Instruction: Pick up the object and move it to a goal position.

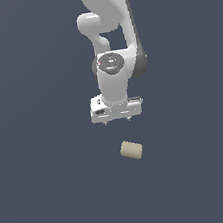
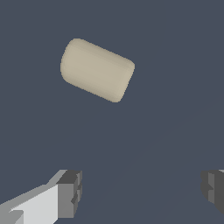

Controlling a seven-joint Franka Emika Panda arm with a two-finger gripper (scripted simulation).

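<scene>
Exterior view: my gripper [image 1: 117, 119] hangs pointing straight down from the upright arm [image 1: 108, 43], with the beige cylinder [image 1: 131, 150] lying on its side just off its line. Descending now, I'd come down on empty floor beside it. Wrist view: fingers [image 2: 70, 192] spread wide, empty; cylinder [image 2: 96, 69] skewed, outside the gap.

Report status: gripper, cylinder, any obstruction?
Gripper open, empty, apart from the target. Cream cylinder lying on its side on the floor, not between the fingers. No obstruction visible.
</scene>
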